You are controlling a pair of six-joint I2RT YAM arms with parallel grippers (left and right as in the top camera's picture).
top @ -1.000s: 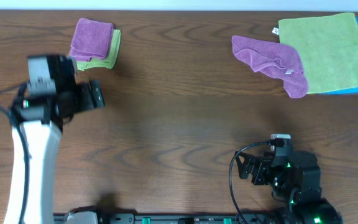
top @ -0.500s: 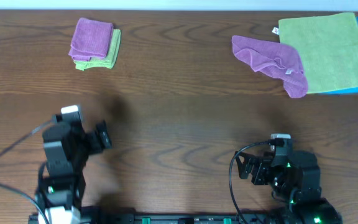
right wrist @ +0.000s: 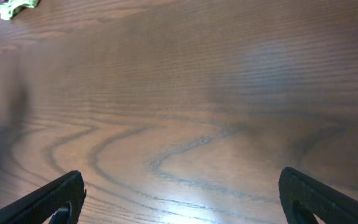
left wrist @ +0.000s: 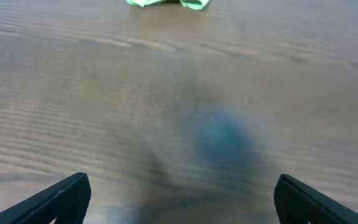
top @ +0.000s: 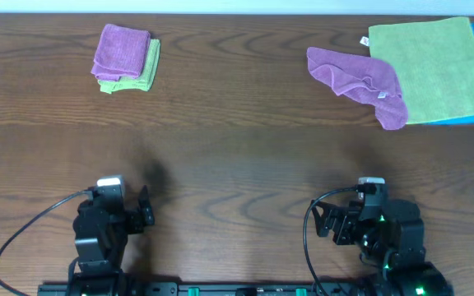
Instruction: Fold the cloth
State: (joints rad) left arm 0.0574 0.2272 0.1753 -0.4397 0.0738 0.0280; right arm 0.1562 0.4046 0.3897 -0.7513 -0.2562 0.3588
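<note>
The left arm (top: 101, 238) and right arm (top: 385, 238) are black and blocky, each white-capped and trailing a looping black cable.

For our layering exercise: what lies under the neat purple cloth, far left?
Under the purple cloth, a folded green cloth peeks out along the right and lower edges; the rest is hidden.

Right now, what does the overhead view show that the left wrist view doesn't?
Only overhead: the folded purple cloth, the rumpled purple cloth, the big green cloth and the right arm. Only left wrist: a close look between the open left fingers, nothing held. Both: the table and the folded green cloth, just its edge in the wrist view.
</note>
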